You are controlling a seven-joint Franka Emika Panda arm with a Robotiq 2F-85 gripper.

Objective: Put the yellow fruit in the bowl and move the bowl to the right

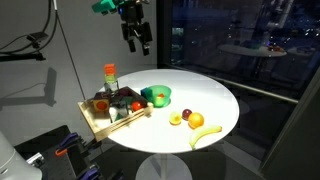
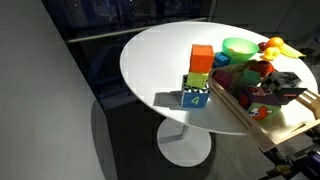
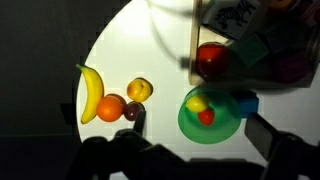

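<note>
The yellow fruit is small and round. It lies on the white table between the green bowl and an orange, and also shows in an exterior view. The bowl stands next to the wooden tray and shows in both exterior views. It holds a small yellow piece and a small red piece. My gripper hangs high above the table, open and empty. In the wrist view its fingers frame the bowl from far above.
A banana, an orange and a dark plum lie next to the yellow fruit. The wooden tray holds a red apple and blocks. Stacked coloured blocks stand by the tray.
</note>
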